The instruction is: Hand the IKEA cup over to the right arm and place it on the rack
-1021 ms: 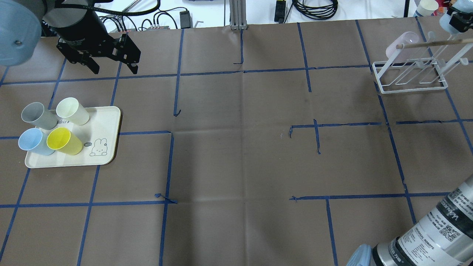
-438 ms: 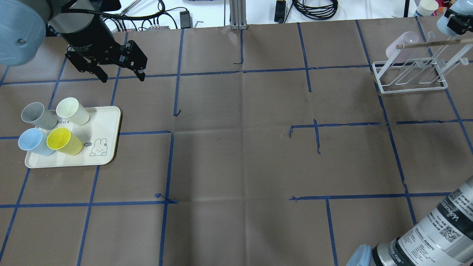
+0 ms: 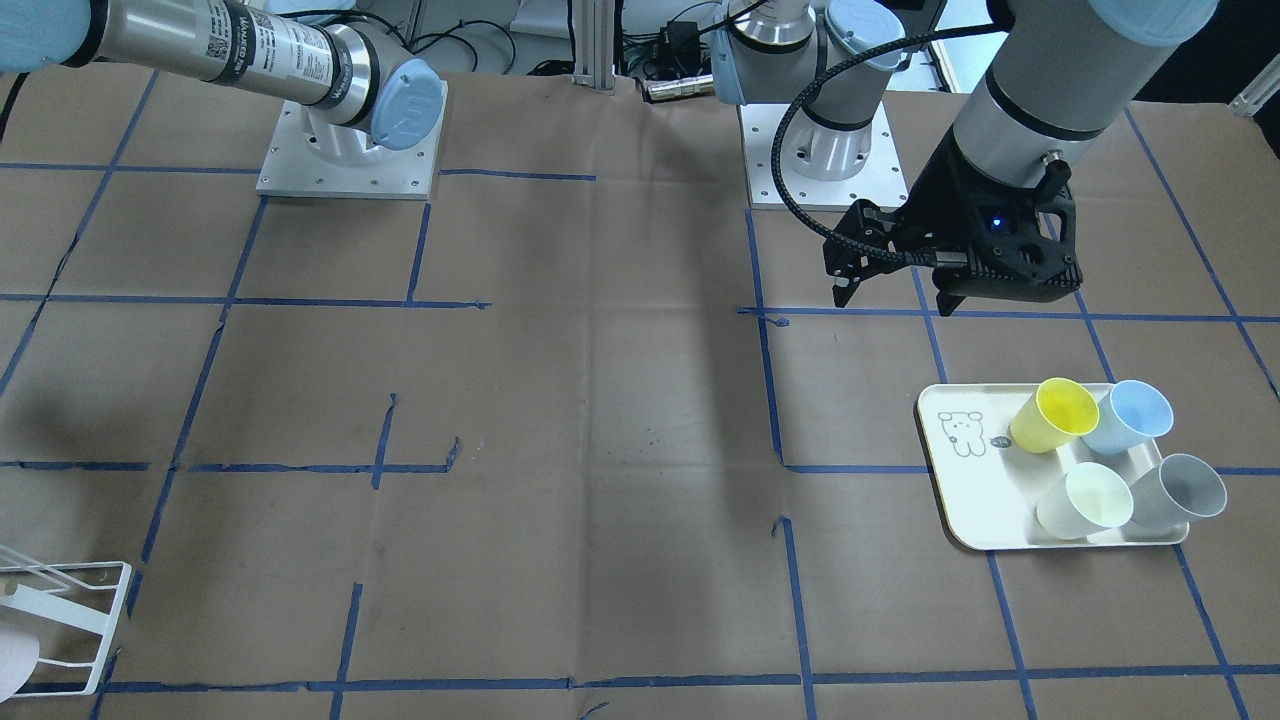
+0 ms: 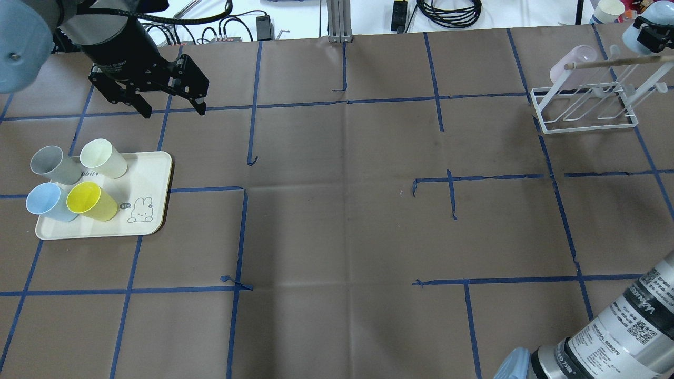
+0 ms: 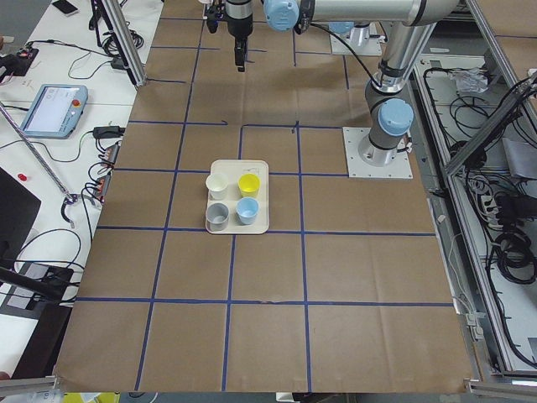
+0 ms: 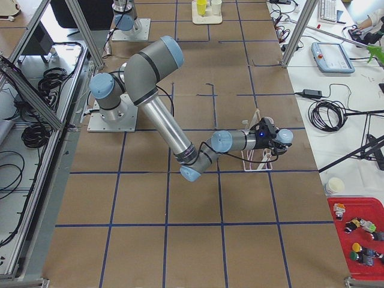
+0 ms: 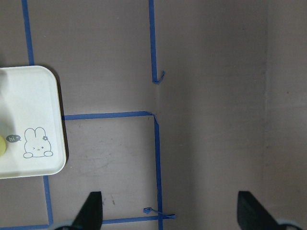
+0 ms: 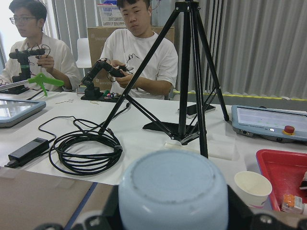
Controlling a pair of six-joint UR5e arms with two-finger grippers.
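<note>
My right gripper is at the far right corner, shut on a light-blue cup held above the white wire rack. The right wrist view shows that cup's round base filling the space between the fingers. A pale pink cup hangs on the rack's far left rod. My left gripper hovers open and empty beyond the cream tray. Standing on the tray are grey, cream, blue and yellow cups.
A wooden rod runs across the top of the rack. Cables and a power brick lie past the table's far edge, with a paper cup there too. Two people sit at a bench in the right wrist view. Blue tape lines grid the brown table.
My left gripper has barely moved, still open. The right gripper with the light-blue cup has barely shifted.
</note>
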